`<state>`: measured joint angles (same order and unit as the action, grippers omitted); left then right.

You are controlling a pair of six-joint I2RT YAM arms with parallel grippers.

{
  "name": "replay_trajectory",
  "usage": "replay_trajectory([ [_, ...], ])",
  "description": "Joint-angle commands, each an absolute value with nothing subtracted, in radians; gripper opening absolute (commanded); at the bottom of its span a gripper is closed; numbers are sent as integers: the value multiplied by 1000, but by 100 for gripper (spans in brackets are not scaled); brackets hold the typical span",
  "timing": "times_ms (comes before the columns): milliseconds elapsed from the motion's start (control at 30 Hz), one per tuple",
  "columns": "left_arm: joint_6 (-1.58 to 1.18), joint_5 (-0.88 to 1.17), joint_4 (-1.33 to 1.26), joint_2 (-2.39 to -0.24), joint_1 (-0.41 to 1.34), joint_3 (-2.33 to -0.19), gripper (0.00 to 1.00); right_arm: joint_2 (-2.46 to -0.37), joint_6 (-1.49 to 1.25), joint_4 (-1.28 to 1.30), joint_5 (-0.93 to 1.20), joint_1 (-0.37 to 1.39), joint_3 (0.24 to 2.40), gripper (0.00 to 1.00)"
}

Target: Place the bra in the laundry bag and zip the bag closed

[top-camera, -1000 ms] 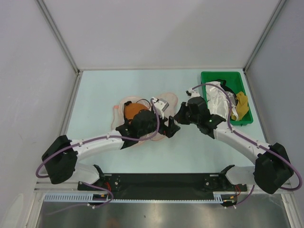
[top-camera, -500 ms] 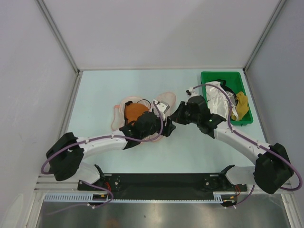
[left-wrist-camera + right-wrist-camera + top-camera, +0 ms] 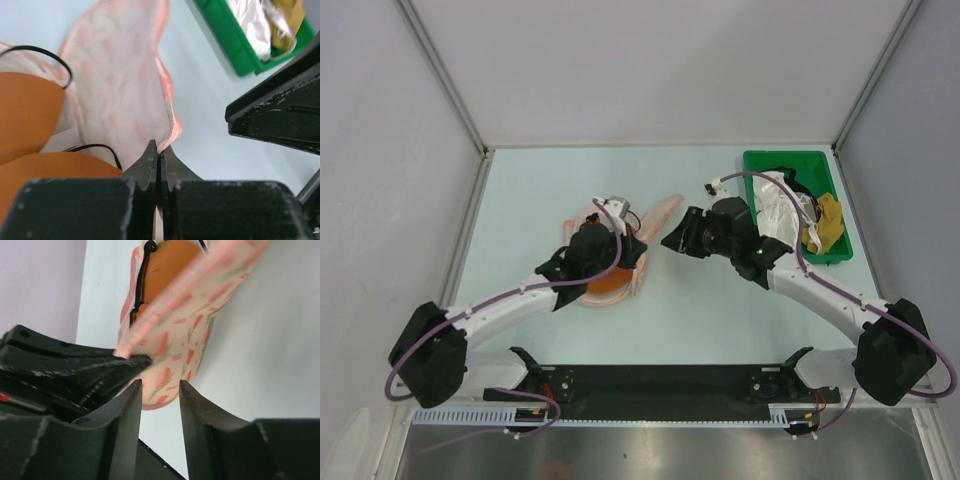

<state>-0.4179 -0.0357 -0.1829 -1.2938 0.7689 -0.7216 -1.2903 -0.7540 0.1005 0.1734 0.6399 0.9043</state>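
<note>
The pale pink laundry bag [image 3: 662, 211] lies open at mid-table, its orange-speckled flap [image 3: 186, 347] raised on edge. The orange bra [image 3: 607, 281] with black straps rests inside it, and its cups [image 3: 27, 117] fill the left of the left wrist view. My left gripper [image 3: 636, 240] is shut on the flap's zip edge [image 3: 170, 117], pinching it at the fingertips [image 3: 150, 157]. My right gripper [image 3: 668, 241] hovers just right of the flap, open, with nothing between its fingers [image 3: 131, 405]; the flap's rim hangs just beyond their tips.
A green plastic bin [image 3: 790, 205] holding white and yellow cloth stands at the right rear, behind the right arm. The enclosure's walls close off the table on the left, back and right.
The left gripper has moved left and shut on the bag flap's edge. The right gripper has opened and let the flap go. The flap now stands more upright.
</note>
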Motion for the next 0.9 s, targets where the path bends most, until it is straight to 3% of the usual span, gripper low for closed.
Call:
replay_trajectory([
  [0, -504, 43, -179, -1146, 675, -652, 0, -1299, -712, 52, 149, 652, 954, 44],
  [233, -595, -96, -147, -930, 574, -474, 0, -1387, -722, 9, 206, 667, 953, 45],
  [500, -771, -353, 104, -805, 505, -399, 0, -1514, -723, -92, 267, 692, 959, 48],
  [733, -836, -434, 218, -874, 448, -416, 0, -1790, -787, -311, 524, 681, 1028, 73],
  [767, -836, -430, 216, -888, 422, -413, 0, -1811, -796, -325, 531, 678, 1038, 81],
  [833, -841, -419, 218, -925, 391, -414, 0, -1864, -837, -401, 583, 670, 1064, 89],
  [867, -839, -405, 213, -939, 365, -416, 0, -1914, -856, -434, 597, 664, 1068, 99],
])
